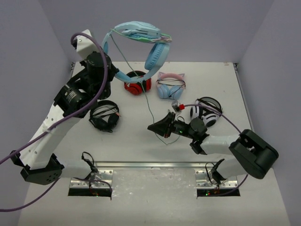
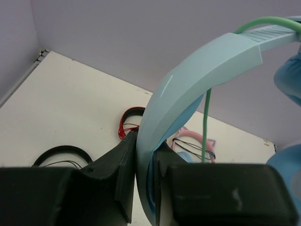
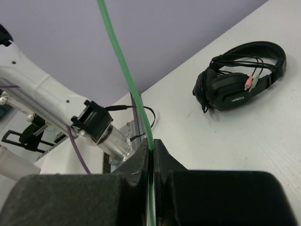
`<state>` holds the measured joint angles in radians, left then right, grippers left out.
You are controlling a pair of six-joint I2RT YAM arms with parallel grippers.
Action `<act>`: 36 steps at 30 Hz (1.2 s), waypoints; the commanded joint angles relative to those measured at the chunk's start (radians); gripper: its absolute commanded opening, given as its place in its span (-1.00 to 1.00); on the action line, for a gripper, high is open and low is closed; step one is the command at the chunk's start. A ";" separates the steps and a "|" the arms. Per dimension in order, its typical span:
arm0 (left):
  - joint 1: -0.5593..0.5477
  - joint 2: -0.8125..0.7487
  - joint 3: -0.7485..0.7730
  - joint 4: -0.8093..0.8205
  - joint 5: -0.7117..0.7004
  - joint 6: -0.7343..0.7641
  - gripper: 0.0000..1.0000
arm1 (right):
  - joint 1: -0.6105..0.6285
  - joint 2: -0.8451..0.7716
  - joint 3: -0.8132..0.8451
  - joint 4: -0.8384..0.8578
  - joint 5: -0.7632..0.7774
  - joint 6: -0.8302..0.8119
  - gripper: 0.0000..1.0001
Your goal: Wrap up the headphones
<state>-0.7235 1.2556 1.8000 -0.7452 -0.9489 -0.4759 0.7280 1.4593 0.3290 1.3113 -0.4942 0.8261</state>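
The left arm rises from its base at the near left corner and leans up and inward. Its wrist is high above the far left part of the table, beyond a black headset lying flat below it. The left gripper has its jaws narrowed hard onto the wide headband, which stands edge-on between the two fingers in the left wrist view. The headphones are therefore held in the air, clear of the table, over the red pair near the back wall. The light-blue band sweeps round in a big loop, and a padded blue ear cup hangs at its right side. The thin mint-green cable drops from them in a long, nearly straight line toward the table's middle. There it reaches the right gripper, with a loose end curling on the surface just beside it. The cat-ear pair and the white-and-black pair lie further right. The right arm folds at its elbow near the right edge and stretches low and leftward, its jaws pinched together on the cable.
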 commanded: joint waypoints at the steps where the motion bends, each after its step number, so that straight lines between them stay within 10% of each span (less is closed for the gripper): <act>1: 0.016 0.019 0.085 0.105 -0.016 0.013 -0.99 | 0.004 -0.164 -0.065 -0.006 0.028 -0.065 -0.97; 11: 0.176 0.088 0.055 0.105 0.113 0.004 -0.99 | 0.013 -0.565 -0.058 -0.533 0.063 -0.229 -0.97; 23: 0.236 0.208 0.053 0.115 0.090 0.003 -0.99 | 0.039 -0.652 0.048 -0.815 0.055 -0.324 -0.97; 36: 0.170 0.188 -0.292 0.268 0.087 0.123 -0.99 | 0.044 -0.680 0.353 -1.215 0.157 -0.562 -0.97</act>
<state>-0.5293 1.4872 1.5204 -0.6548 -0.8520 -0.3668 0.7639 0.7879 0.5941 0.1844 -0.3660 0.3565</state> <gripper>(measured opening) 0.142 0.021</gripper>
